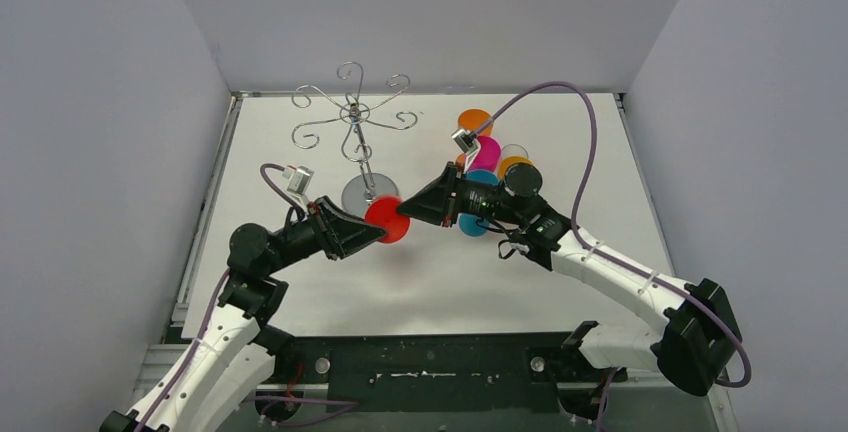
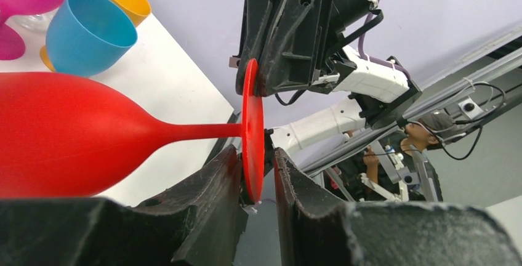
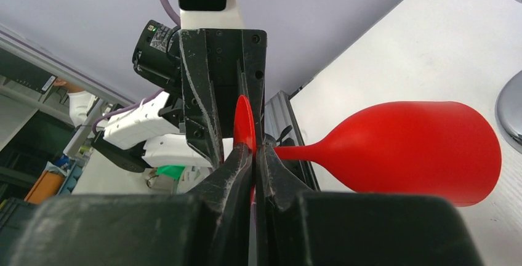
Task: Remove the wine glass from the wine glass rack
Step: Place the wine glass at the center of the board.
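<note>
Nearest to us, on the near side of the rack [image 1: 352, 112], the two arms stretched from the front edge of the table [image 1: 300, 287] and met in the middle. The left gripper [image 1: 378, 233], on the rack's left, was drawn narrow around the flat foot of the red wine glass [image 1: 388, 220], with the disc between its fingers but not yet gripped. The right gripper [image 1: 408, 206], on the rack's right, was pinched tight on the opposite edge of the same foot, with only the thin red rim between its fingers.

Between them the wine glass hung upside down in the air above the table, held by its foot alone. Its stem was upright and its bowl was the end nearer the table. It sat just in front of the rack's round base [image 1: 362, 195] and was clear of the curled arms on top.

Behind it the rack stood upright on the table, its thin stem rising from the shiny base to the spiral arms.

To the right of the rack, behind the right gripper, we saw a cluster of coloured glasses [image 1: 487, 154] in orange, pink, blue and yellow, standing close together on the table.
</note>
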